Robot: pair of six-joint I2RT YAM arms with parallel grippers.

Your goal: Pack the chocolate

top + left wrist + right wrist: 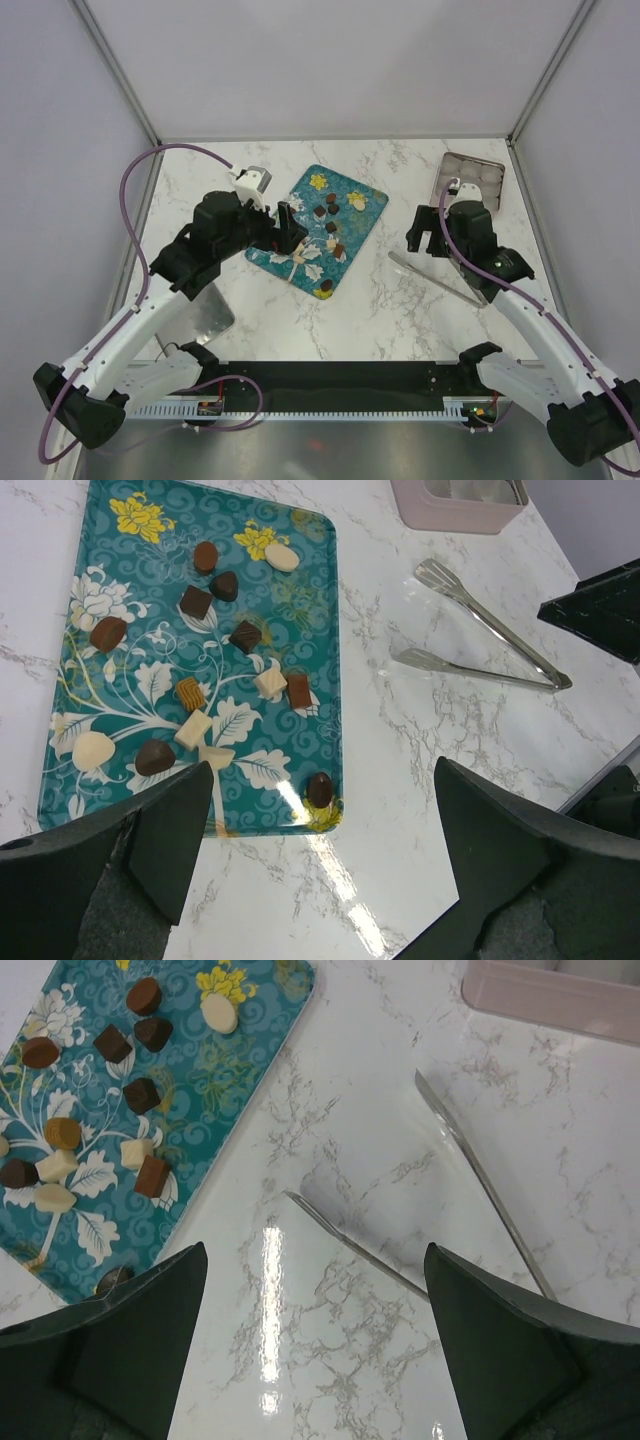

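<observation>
In the top view the tray (352,228) is covered at its left edge by the left gripper (288,232), and the chocolates (318,211) are too small for shapes to be told. The pink box (450,510) is cut off toward 1 o'clock in both wrist views. The tongs (480,1175) are partly hidden behind the right gripper (315,1255).

Small bite-size chocolate (245,636) pieces, loose and mostly apart, scattered flat across the teal flowered tray (322,620); mostly dark brown, several cream-white, with one ribbed caramel piece (190,693); round, square, oval and heart-like in shape; dark oval piece (320,790) alone by the near rim; cream oval piece (282,557) toward the far end.
</observation>
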